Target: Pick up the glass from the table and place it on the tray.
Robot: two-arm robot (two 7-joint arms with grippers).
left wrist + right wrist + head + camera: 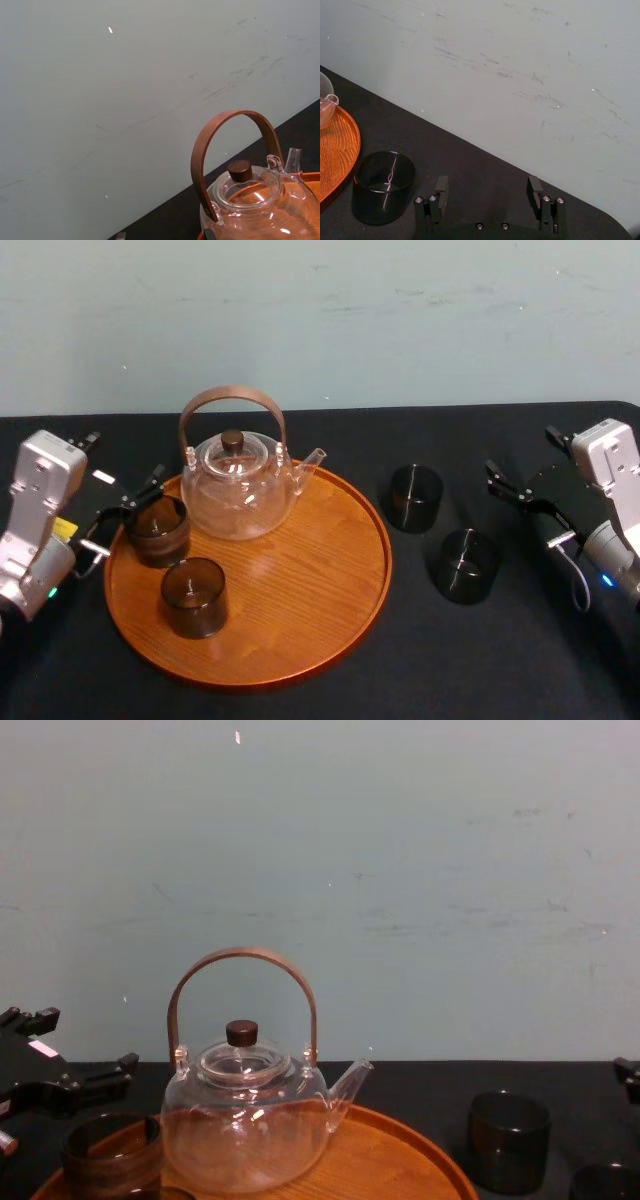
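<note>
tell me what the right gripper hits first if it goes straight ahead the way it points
Probably nothing: the open right gripper aims past the glass, over bare table toward the wall.

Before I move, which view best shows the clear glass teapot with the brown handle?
Head view: the whole clear glass teapot from above, at the back of the round orange-brown wooden tray. Chest view shows its side; left wrist view its handle and lid; right wrist view just its spout tip.
</note>
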